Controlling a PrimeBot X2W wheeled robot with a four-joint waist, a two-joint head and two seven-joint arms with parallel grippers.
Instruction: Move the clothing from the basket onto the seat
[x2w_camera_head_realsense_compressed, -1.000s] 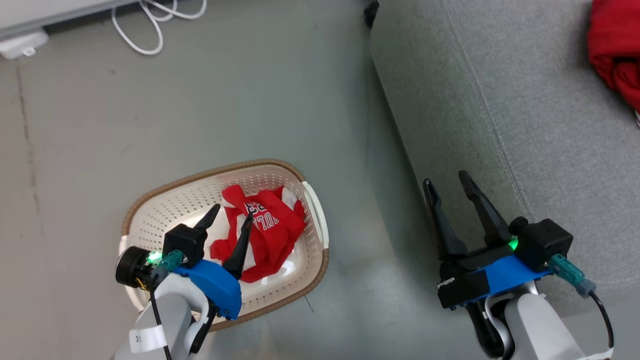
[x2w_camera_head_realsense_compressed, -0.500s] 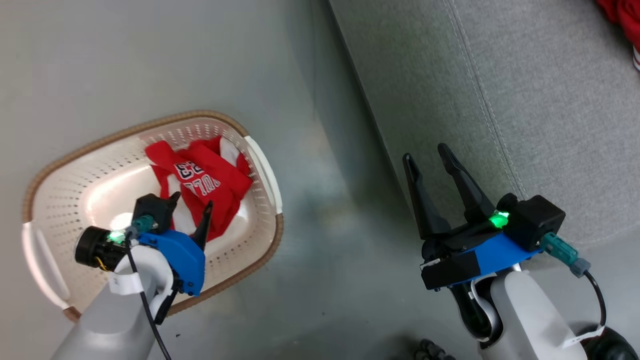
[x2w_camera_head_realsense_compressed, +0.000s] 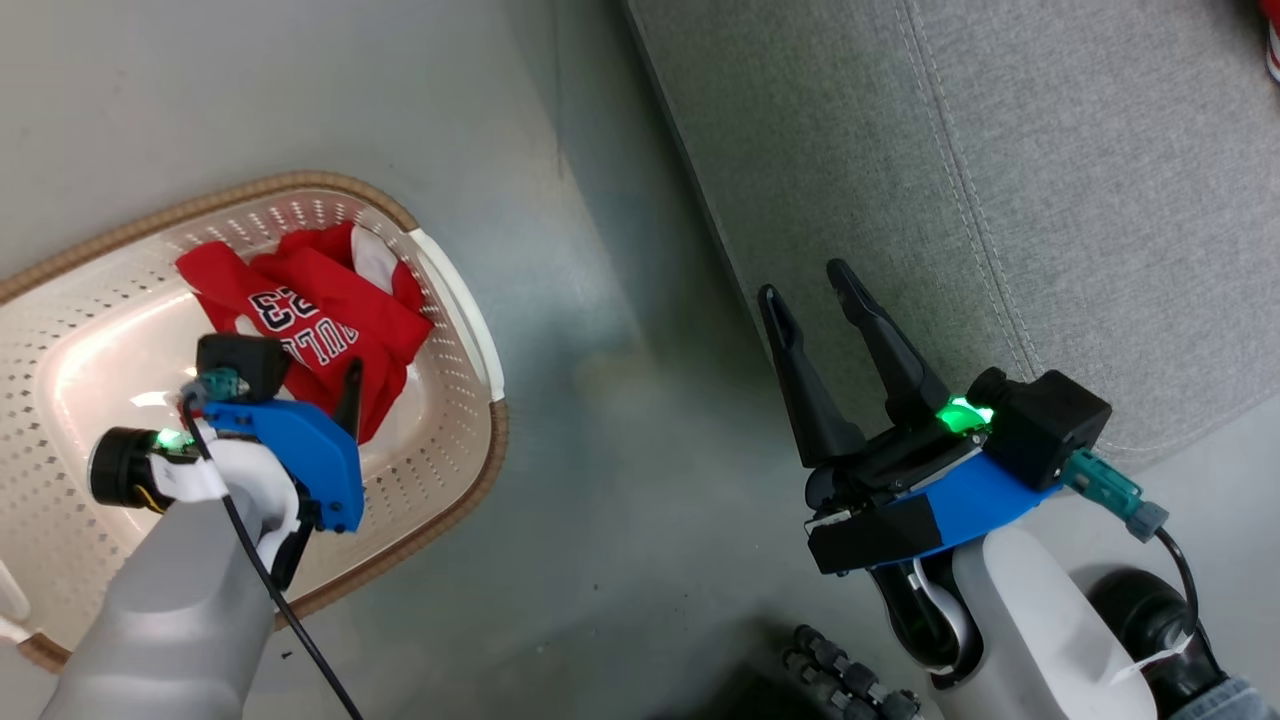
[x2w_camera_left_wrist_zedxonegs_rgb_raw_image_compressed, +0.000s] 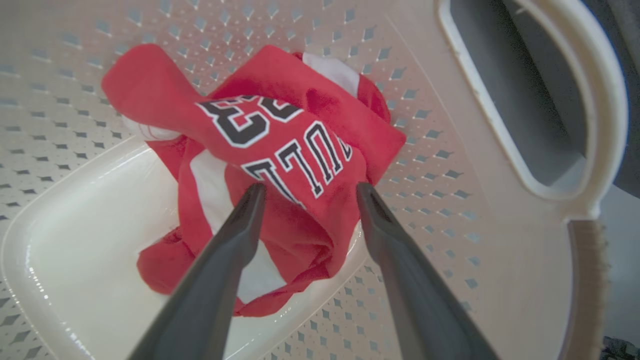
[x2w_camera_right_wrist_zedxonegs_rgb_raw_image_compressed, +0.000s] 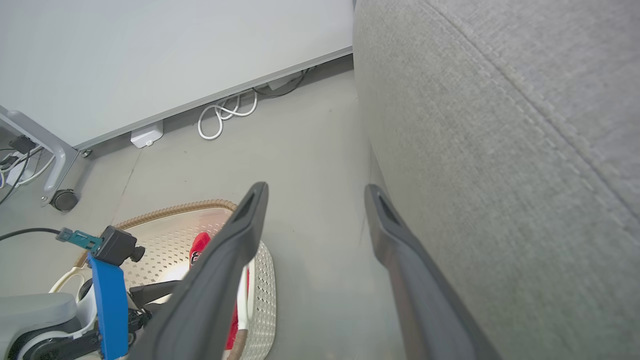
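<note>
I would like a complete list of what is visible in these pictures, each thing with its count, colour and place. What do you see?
jersey: one, red with white panels and dark lettering, crumpled inside the basket
basket: one, cream with brown rim and white handle, on the floor left of the sofa
sofa: one, light grey, on the robot's right
second garment: one, red, on the sofa, mostly cut off by the picture's edge
floor: one, grey
cable: one, white, looped by the wall
box: one, white, beside the cable
caster wheel: one, dark, near the wall
left gripper: one, dark fingers, open, over the jersey
right gripper: one, dark fingers, open, beside the sofa's edge
</note>
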